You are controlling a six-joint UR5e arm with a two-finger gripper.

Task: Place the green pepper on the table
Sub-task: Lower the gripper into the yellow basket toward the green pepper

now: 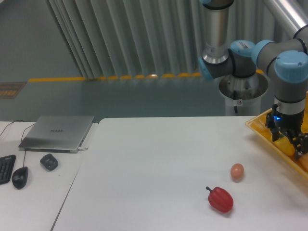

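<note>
Showing, left to right: keyboard (5,168), mouse (19,177), small dark object (48,161) and closed laptop (57,133) on side desk (33,202); white table (159,163) bearing red pepper (220,199) and, beyond it, egg-like item (237,171); yellow tray (269,137) at right edge. Gripper (290,140) lowered into tray; finger opening and any grasp not discernible. Green pepper not visible.

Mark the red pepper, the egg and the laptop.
red pepper (221,200), fixed camera, middle of its body.
egg (237,171), fixed camera, centre of the shell.
laptop (58,132), fixed camera, middle of the closed lid.
</note>
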